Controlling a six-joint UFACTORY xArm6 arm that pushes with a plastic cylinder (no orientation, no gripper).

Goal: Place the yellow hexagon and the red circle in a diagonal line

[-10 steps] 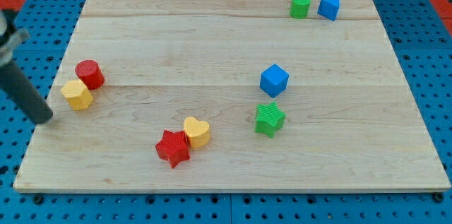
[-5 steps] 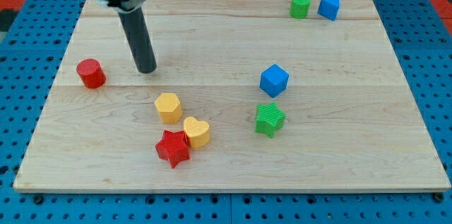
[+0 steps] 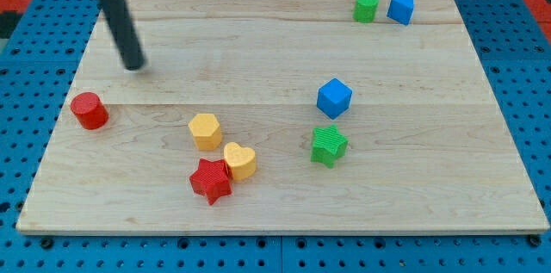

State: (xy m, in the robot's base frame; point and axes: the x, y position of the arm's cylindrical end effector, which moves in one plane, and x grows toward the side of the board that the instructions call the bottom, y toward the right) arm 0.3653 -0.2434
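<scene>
My tip (image 3: 135, 67) sits just beyond the smooth red circle (image 3: 89, 110) — yellow hexagon (image 3: 205, 131) well right on the wooden tabletop (image 3: 413, 178); no end effector jaws, just a rod.

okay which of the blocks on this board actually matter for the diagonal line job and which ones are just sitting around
For the job:
yellow hexagon
red circle, near the view's left edge
my tip, above and right of the red circle, touching no block

Just lying about:
red star
yellow heart
green star
blue cube
green cylinder
blue block at the view's top right
</scene>
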